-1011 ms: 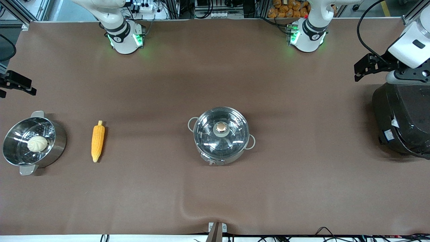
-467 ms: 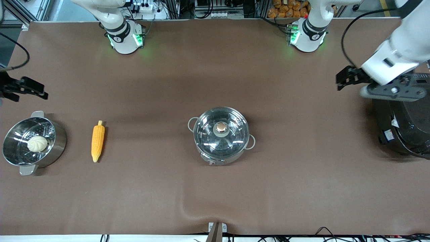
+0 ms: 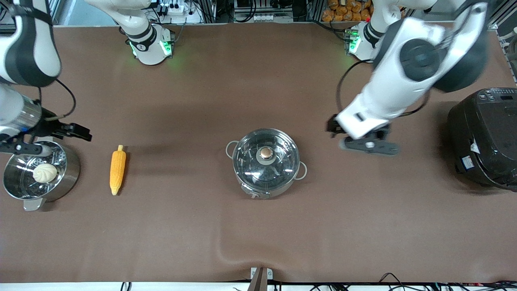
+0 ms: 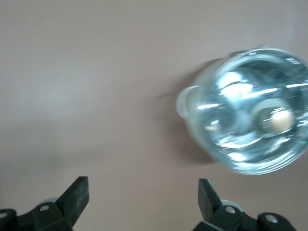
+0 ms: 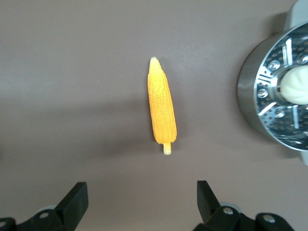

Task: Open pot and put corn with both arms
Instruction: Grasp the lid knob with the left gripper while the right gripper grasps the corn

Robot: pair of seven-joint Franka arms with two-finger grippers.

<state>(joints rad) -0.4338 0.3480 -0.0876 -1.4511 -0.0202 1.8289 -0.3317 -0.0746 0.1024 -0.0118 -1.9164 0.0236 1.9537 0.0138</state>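
Pot (image 3: 267, 162) mid-table, glass lid (image 3: 266, 159) on. Corn (image 3: 117, 169) flat between pot and steamer pot (image 3: 66, 176). Left gripper (image 4: 143, 199) spread wide, empty, over cloth beside pot. Right gripper (image 5: 142, 202) spread wide, empty, over cloth near corn.

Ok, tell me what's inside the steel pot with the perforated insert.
The steel pot with the perforated insert holds a white round bun, resting on the insert. The insert hides whatever lies beneath it. The right tool hangs over the table between this pot and the corn.
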